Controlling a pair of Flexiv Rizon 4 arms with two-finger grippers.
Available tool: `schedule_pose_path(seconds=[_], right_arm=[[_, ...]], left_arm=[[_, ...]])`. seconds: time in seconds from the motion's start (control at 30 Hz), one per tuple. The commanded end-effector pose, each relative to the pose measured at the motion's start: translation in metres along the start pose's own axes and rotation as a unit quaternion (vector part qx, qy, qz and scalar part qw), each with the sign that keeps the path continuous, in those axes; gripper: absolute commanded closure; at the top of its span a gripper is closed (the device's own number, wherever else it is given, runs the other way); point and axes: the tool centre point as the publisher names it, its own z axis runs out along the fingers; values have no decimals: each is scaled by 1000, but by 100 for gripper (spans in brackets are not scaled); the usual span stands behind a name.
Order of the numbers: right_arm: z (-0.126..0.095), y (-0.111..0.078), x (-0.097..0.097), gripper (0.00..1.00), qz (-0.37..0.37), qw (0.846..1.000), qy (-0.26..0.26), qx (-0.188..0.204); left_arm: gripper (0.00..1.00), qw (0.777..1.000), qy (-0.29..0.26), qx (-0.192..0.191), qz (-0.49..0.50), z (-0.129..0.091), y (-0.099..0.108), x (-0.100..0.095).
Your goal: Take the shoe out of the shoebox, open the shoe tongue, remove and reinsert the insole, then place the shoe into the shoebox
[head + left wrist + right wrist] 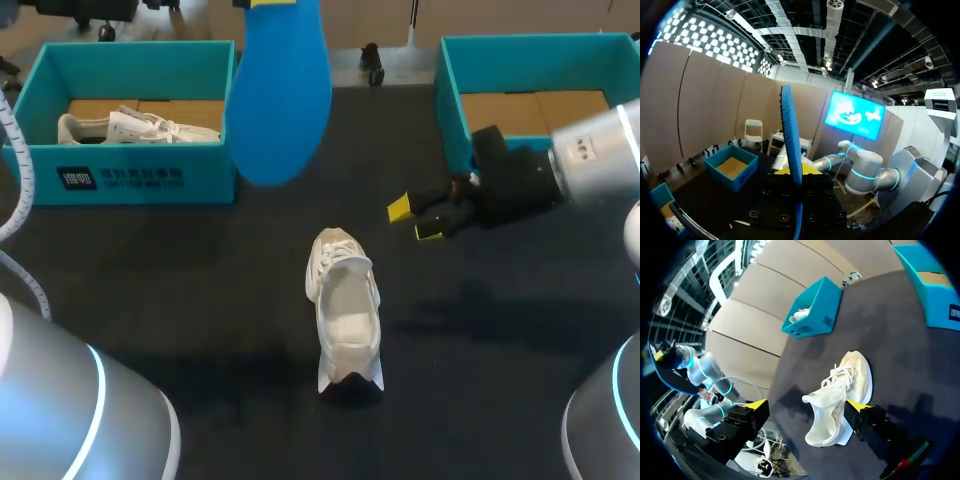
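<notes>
A white shoe [345, 305] stands on the dark table near the middle, its tongue pulled up and its opening showing. Raised high above the table, the blue insole [277, 95] hangs with my left gripper [796, 172] shut on its end; in the left wrist view the insole [791, 145] stands edge-on between the fingers. To the right of the shoe, my right gripper [415, 220] hovers open and empty. In the right wrist view the shoe [840, 395] lies ahead of my right gripper [806, 406], between its spread tips but apart from them.
A teal shoebox [130, 175] at the back left holds a second white shoe [135, 127]. Another teal shoebox [455, 100] stands open at the back right, close behind my right gripper. Both boxes also show in the right wrist view: the left one [812, 315], the right one [930, 285].
</notes>
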Motion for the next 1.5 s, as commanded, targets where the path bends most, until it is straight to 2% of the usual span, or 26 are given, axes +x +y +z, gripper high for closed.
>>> schedule_pose_path(seconds=[0.03,0.1,0.2,0.33,0.5,0.6,0.63,0.67,0.7,1.2,1.27,1.33,1.47,1.5], right_arm=[[0,3,-3,0,4,999,35,3],[0,5,-4,0,7,999,42,9],[-2,7,-4,0,11,998,62,16],[-2,8,-4,0,15,998,63,20],[-2,8,-4,0,15,998,63,20],[-2,8,-4,0,15,998,63,20],[-2,8,-4,0,15,998,63,20],[-2,8,-4,0,15,998,63,20],[-2,8,-4,0,15,998,63,20],[-2,8,-4,0,15,998,63,20],[-2,8,-4,0,15,998,63,20],[-2,8,-4,0,15,998,63,20],[-2,8,-4,0,15,998,63,20],[-2,8,-4,0,15,998,63,20]], left_arm=[[100,1000,0,-1,0,1,-1,0],[100,1000,0,-1,0,1,-1,0],[100,999,-2,12,36,3,1,-11],[100,996,11,25,87,4,6,-24],[100,976,46,51,207,1,20,-31],[100,944,66,52,318,-3,33,-31],[100,924,64,54,373,-4,39,-31],[100,893,61,53,442,-4,48,-32],[100,853,53,59,515,-5,58,-36],[100,853,53,59,515,-5,58,-36],[100,821,42,54,567,-2,69,-38],[100,804,20,68,591,0,80,-44],[100,760,-62,68,643,4,104,-51],[100,735,-84,51,671,5,111,-51]])
